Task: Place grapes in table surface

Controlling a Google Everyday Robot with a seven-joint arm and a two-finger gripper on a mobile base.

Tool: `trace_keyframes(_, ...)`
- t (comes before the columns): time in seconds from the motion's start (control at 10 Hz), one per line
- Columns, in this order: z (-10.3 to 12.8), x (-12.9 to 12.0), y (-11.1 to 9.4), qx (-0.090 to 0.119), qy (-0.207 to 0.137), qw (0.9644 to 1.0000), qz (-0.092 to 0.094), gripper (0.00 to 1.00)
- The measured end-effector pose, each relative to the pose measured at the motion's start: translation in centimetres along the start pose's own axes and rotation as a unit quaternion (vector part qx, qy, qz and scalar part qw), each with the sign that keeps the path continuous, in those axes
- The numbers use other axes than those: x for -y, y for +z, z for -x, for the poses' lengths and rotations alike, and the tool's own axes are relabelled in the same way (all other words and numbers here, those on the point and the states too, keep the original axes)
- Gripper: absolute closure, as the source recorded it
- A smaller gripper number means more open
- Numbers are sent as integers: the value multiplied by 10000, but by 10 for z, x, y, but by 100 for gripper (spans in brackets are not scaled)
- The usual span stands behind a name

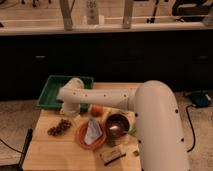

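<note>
On the pale wooden desk, built of long planks with visible seams, a round orange plate is taken as the landmark. Just to the left of the plate, the grapes are seen lying directly on the planks: a small, elongated, knobbly bunch of dark reddish-purple rounds, touched by nothing. Behind the plate and to its left, the tool is carried at the end of a smooth, white, tubular arm; it hangs above the grapes with its jaws spread wide, and nothing is held in it. A pale folded item is laid on the plate. To the right of the plate, touching it, a dark, glossy round bowl is set. Just behind the plate a round orange fruit is seen. Further behind and to the left, a green rectangular tray with raised walls is placed. Beyond the desk, speckled flooring and dark cabinet fronts are visible.
</note>
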Motion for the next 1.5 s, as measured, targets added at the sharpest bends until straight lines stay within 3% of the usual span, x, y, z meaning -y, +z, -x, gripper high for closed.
trace_keyframes(1.5, 0, -1, -2, 68, -32, 10000, 36, 20)
